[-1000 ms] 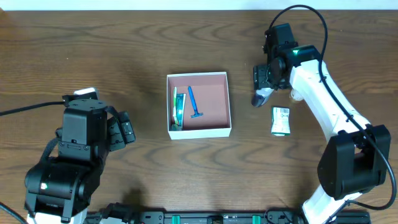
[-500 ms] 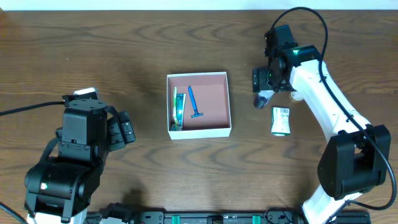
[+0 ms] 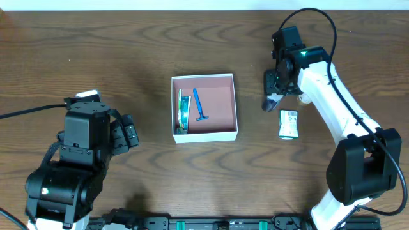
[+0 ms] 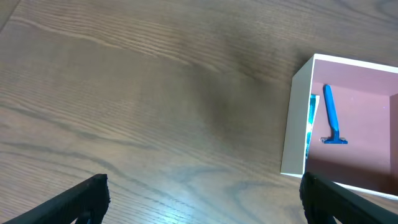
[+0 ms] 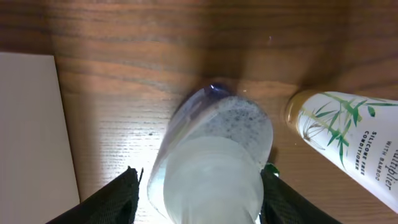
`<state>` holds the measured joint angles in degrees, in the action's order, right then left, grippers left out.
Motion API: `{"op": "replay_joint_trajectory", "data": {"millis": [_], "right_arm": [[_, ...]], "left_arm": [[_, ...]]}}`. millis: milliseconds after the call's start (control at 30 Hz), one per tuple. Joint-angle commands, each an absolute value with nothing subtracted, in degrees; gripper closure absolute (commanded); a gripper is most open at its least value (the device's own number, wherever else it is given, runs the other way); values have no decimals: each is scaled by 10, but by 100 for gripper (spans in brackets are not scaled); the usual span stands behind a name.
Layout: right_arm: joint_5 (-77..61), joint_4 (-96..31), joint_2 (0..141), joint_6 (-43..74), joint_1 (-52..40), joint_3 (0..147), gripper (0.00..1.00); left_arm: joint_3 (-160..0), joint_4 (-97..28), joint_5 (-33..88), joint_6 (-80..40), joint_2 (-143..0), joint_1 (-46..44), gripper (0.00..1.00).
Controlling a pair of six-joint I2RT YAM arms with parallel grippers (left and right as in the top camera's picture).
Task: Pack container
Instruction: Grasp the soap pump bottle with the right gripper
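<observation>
Wood-grain table (image 3: 128, 51), dark brown and matte. Far and left parts bare, so broad room there.

Container (image 3: 220, 105) sits mid-table, square with the table edges, between the two arms. One of it. Thin white walls, flat dusty-pink floor. The right half of the floor is open.
- In its left half: one blue razor (image 3: 199, 105), slim plastic, lying flat with the head toward the near side.
- One green-and-white item (image 3: 183, 110), long and narrow, lies against the left wall. Kind unclear.

Right of the container, apart from its wall: right gripper (image 3: 271, 97), pointing down.
- The wrist view shows its two black fingers (image 5: 118, 199) part open to either side of one frosted tube (image 5: 211, 155). The tube is translucent, rounded, speckled inside, with a bluish tip toward the table.
- I cannot tell whether the tip touches the wood.

Just right of the tube: one bamboo-print bottle (image 5: 348, 137), standing upright. White label with green leaves, tan end. Mostly hidden under the arm from overhead.

Nearer and right: one small packet (image 3: 289, 124), flat, rectangular, green on white, clear of everything else.

Left gripper (image 3: 130, 134) is at the near-left, well apart from the container. Its fingers (image 4: 87, 199) are spread wide with only bare wood between them. The container's white left wall (image 4: 297, 118) shows at the right of its view.
</observation>
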<state>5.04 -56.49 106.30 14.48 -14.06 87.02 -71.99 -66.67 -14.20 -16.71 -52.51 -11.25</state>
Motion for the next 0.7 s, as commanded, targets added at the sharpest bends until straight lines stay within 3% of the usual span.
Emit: {"op": "replay_joint_trajectory", "data": {"millis": [0, 100, 200, 533, 633, 667], "right_arm": [[60, -557, 1065, 146, -143, 864, 41], [60, -551, 1065, 145, -143, 860, 20], [60, -544, 1064, 112, -143, 861, 8], [57, -543, 1053, -72, -143, 870, 2], [35, -542, 1053, -137, -143, 870, 3], [23, -543, 1053, -162, -143, 870, 7]], "left_arm": [[-727, -668, -153, -166, -525, -109, 2], [-727, -668, -153, -166, -525, -109, 2], [-727, -668, -153, -166, -525, -109, 2], [-727, -668, -153, -166, -525, -109, 2], [-727, -668, -153, -166, -525, -109, 2], [-727, -668, -153, -166, -525, -109, 2]]}}
